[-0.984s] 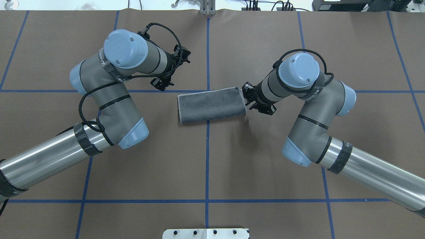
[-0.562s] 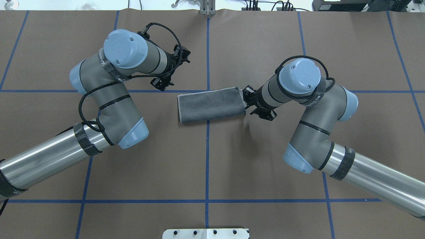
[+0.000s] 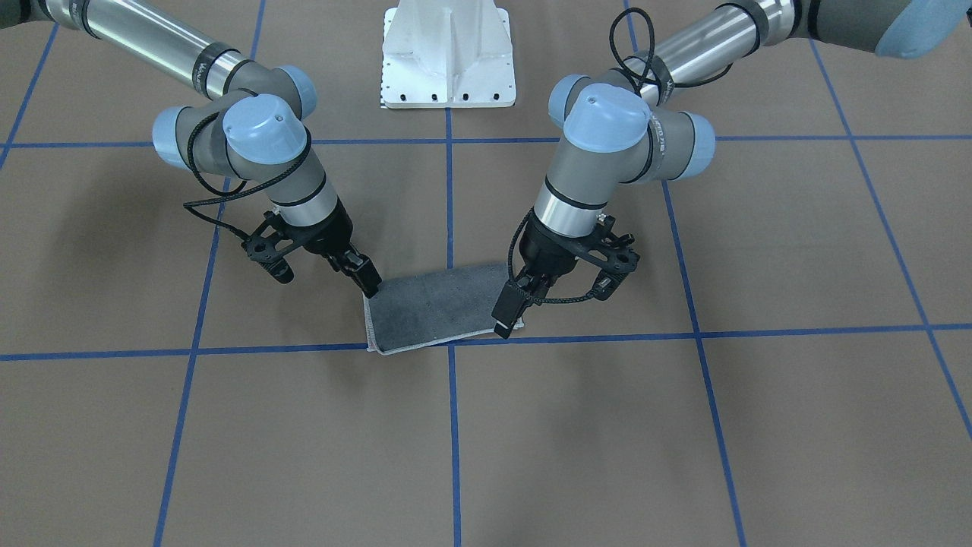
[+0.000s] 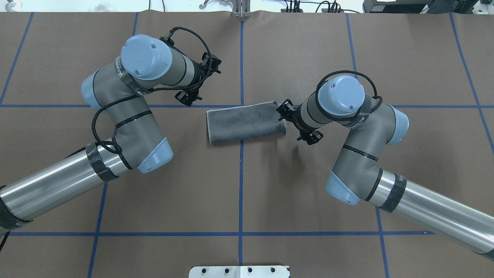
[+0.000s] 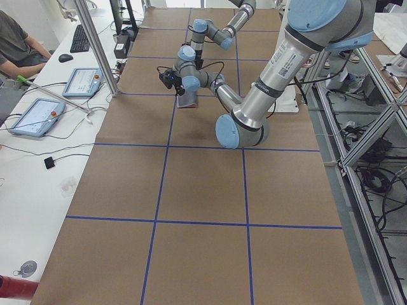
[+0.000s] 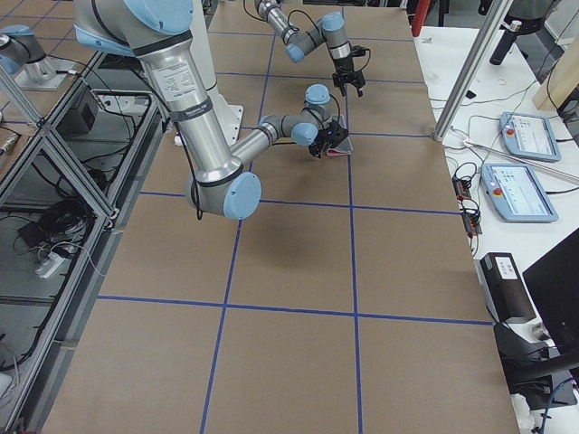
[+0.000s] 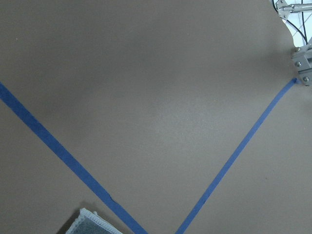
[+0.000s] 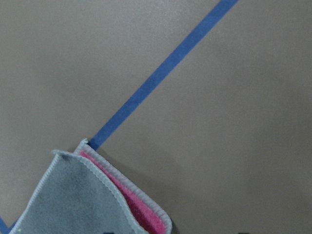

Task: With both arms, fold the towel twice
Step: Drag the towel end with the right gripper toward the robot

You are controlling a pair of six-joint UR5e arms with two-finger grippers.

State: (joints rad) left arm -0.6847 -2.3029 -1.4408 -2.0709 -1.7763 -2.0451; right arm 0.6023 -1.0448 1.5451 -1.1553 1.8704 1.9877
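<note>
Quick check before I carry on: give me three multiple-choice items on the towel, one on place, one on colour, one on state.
1. The towel lies: A on the white pedestal; B across the centre tape line; C at the table's corner.
2. Its upward face is: A pink; B dark grey; C white.
3. It is: A spread in one layer; B bunched in a heap; C folded over.
B, the blue line runs under it; B, the overhead view shows grey; C, the right wrist view shows pink between two layers.
</note>
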